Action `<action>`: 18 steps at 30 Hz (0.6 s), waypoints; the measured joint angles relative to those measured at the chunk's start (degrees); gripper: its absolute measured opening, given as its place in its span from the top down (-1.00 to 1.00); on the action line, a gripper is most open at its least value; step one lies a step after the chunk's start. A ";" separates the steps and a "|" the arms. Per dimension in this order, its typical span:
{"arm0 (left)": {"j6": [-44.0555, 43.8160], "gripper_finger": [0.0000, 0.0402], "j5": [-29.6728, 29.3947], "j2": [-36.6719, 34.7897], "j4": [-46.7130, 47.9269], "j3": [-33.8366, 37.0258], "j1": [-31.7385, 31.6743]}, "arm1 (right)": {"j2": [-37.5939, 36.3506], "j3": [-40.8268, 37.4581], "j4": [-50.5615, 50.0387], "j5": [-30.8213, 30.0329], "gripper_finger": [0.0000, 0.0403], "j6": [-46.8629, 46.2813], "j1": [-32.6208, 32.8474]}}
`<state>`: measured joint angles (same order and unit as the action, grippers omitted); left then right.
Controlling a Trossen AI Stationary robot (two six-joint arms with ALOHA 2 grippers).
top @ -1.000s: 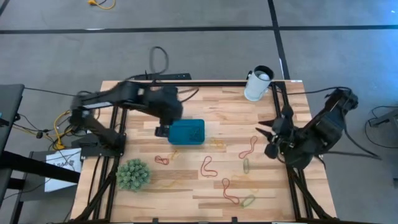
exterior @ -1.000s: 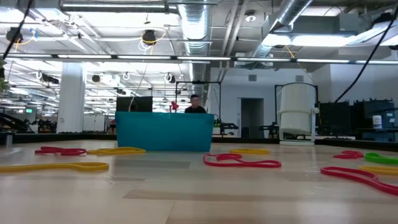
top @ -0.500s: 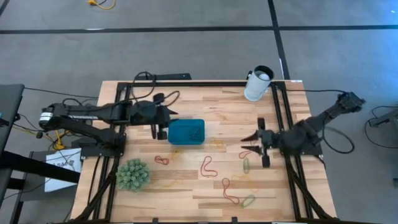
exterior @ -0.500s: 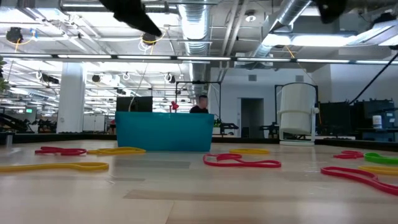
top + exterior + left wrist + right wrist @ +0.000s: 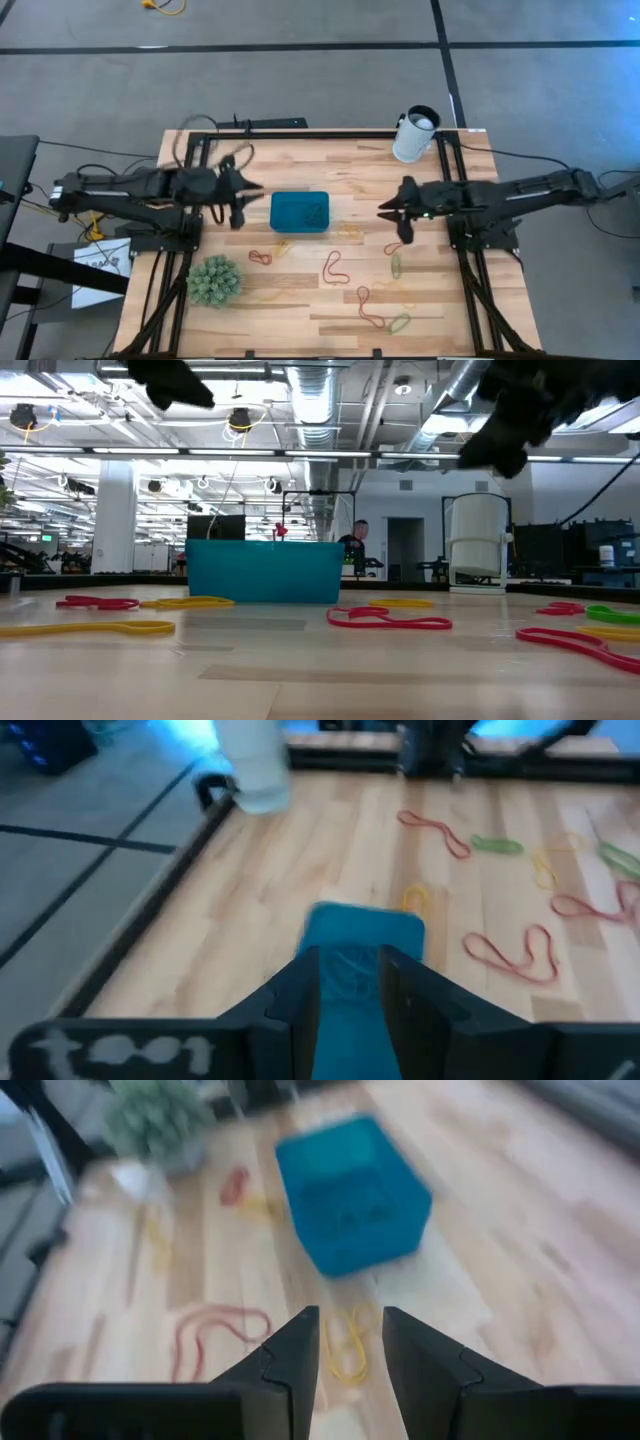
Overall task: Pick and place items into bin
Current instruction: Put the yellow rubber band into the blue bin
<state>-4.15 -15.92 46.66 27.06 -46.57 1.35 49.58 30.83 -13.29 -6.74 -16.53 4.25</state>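
Note:
The teal bin [image 5: 299,212] stands mid-table, also seen in the low view [image 5: 265,571]. Thin loops lie flat on the wood near it: red ones [image 5: 333,268] [image 5: 368,310] [image 5: 400,236], yellow ones [image 5: 350,232] and green ones [image 5: 396,266]. My left gripper [image 5: 238,200] hovers left of the bin, open, pointing at it; the bin shows through its finger gap [image 5: 348,1000]. My right gripper [image 5: 392,212] hovers right of the bin, open, above a yellow loop [image 5: 347,1342]. Neither holds anything.
A green spiky ball [image 5: 213,280] sits near the front left. A white cup [image 5: 415,134] stands at the far right corner. Black frame rails [image 5: 452,180] run along both side edges. Bare wood lies behind the bin.
My left gripper has drawn back from the bin's left side toward the table's left edge and has sunk. My right arm has stretched out; its gripper has moved toward the bin and come lower. The loops and the bin have stayed put.

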 joint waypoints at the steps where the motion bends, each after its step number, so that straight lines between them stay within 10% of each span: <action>1: -0.39 0.54 -0.80 0.04 -2.69 2.02 0.62 | 2.23 0.00 0.64 0.04 0.47 0.06 0.00; 18: -2.33 0.54 -2.58 1.33 -21.76 16.77 4.94 | 37.65 2.69 18.52 1.33 0.47 4.84 -0.59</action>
<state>-6.48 -18.50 47.99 5.30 -29.80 6.29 87.23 33.52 5.23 -5.41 -11.69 3.66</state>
